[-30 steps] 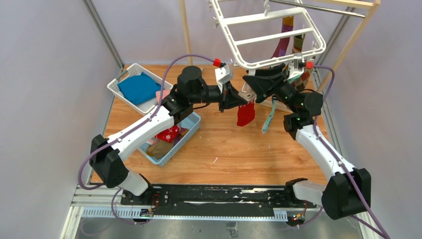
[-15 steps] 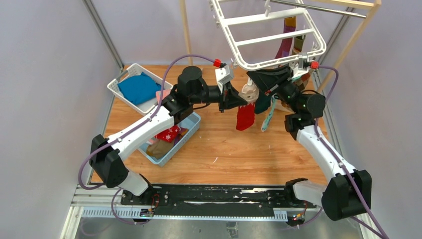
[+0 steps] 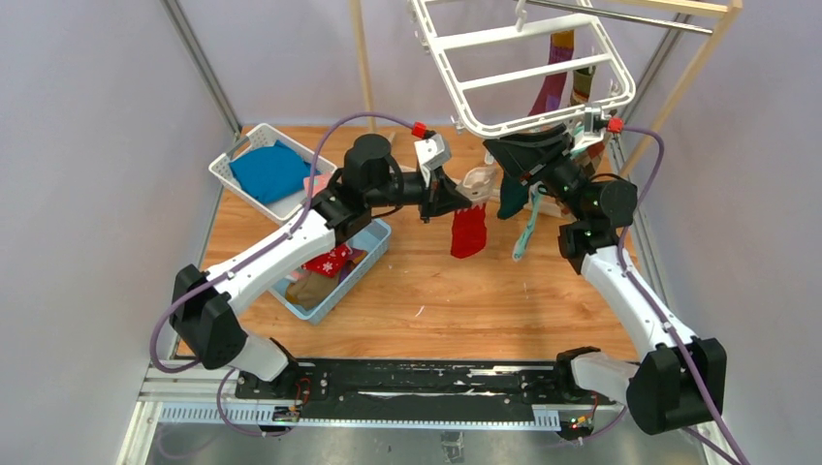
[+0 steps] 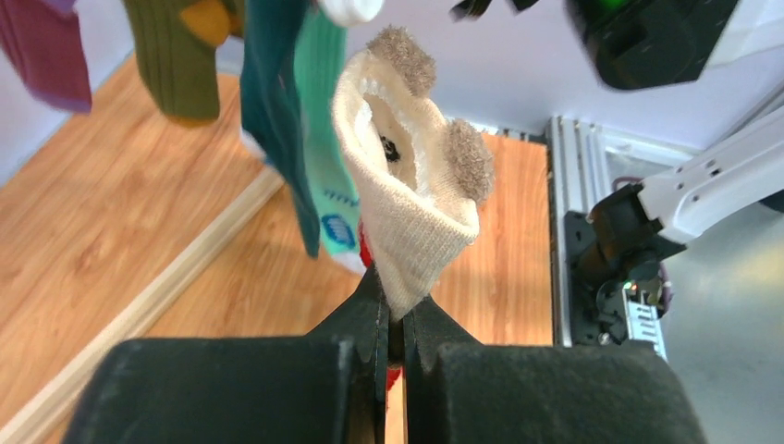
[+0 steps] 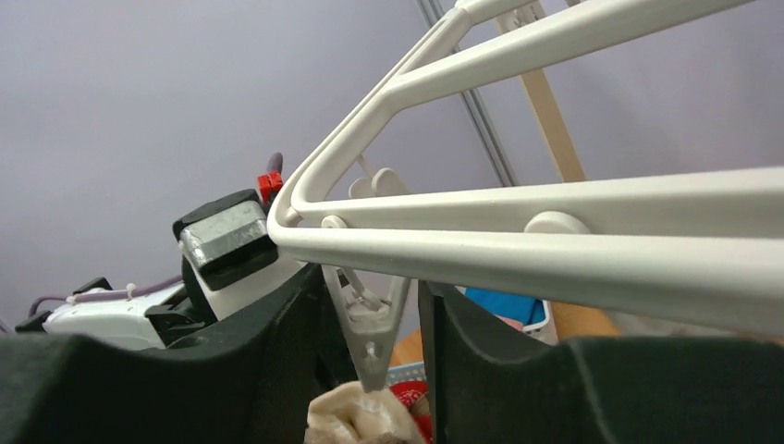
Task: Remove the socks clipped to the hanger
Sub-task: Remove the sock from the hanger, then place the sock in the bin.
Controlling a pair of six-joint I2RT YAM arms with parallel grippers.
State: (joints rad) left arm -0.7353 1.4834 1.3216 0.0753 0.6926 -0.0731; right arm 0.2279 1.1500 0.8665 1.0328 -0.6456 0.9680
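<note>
The left claw (image 4: 393,319) is clamped on a cream sock (image 4: 407,231), while the right claw (image 5: 368,282) stands apart, straddling the clip (image 5: 370,342) under the hanger (image 5: 555,250).

**Changes over the last second: grippers and socks**

- Left gripper (image 3: 454,191): drawn leftward, away from the near corner of the hanger (image 3: 531,73).
- Cream sock (image 3: 475,180), pinched in that gripper: carried leftward with it.
- Red foot of the same sock (image 3: 467,232), dangling below: shifted left likewise.
- Right gripper (image 3: 499,152): raised and pulled back rightward, now close under the hanger rim.
- Dark teal sock (image 3: 511,197): formerly covered by the right gripper, now hanging exposed beside it.
</note>
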